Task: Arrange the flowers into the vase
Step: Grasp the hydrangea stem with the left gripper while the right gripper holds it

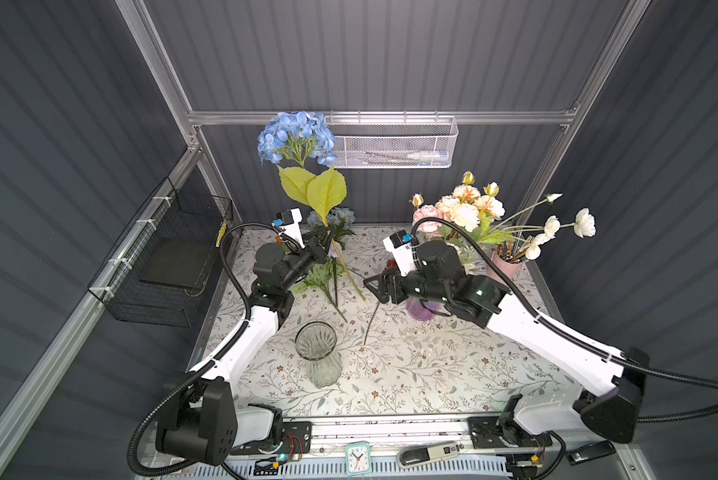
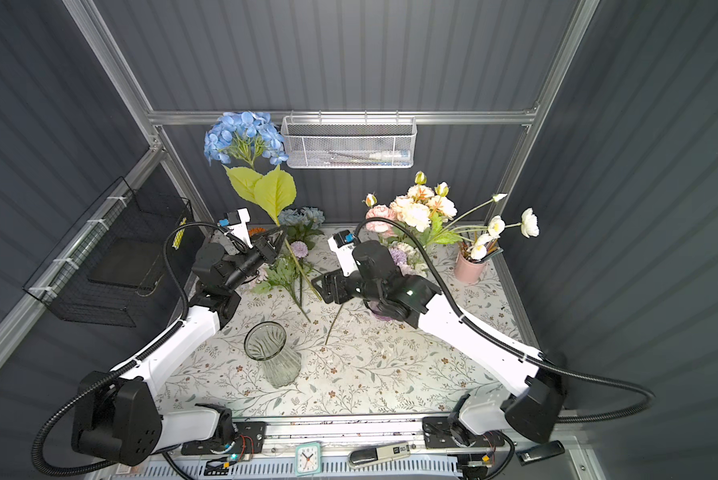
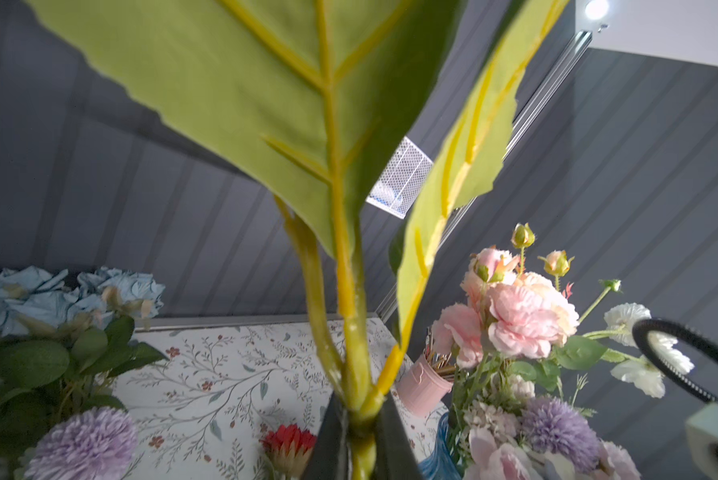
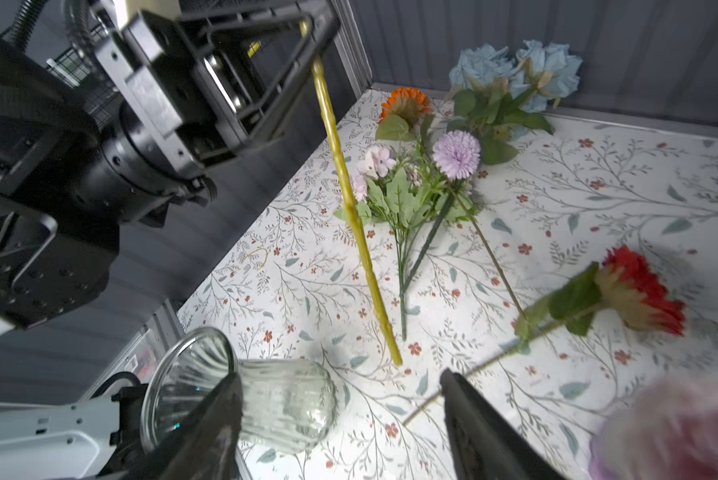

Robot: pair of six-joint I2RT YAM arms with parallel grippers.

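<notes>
A clear ribbed glass vase [image 1: 318, 353] [image 2: 268, 351] [image 4: 266, 399] stands empty near the table's front left. My left gripper [image 1: 326, 237] [image 2: 280, 235] [image 3: 359, 411] is shut on the stem [image 3: 355, 353] of a tall blue hydrangea [image 1: 295, 137] [image 2: 243, 137], held upright above the table; its lower stem [image 4: 349, 199] hangs free. My right gripper [image 1: 372, 286] [image 2: 320, 286] [image 4: 340, 374] is open and holds nothing. A red daisy [image 4: 639, 291] lies on the cloth just beyond it. A lilac pompom [image 4: 457, 153], an orange daisy [image 4: 405, 102] and blue roses [image 4: 515, 70] lie loose at the back left.
A bouquet [image 1: 461, 208] stands in a purple vase [image 1: 421, 309] under my right arm. A pink cup [image 1: 504, 266] with brushes sits at the back right. A white mesh basket [image 1: 394, 141] hangs on the rear rail, a black wire basket [image 1: 170, 257] on the left wall.
</notes>
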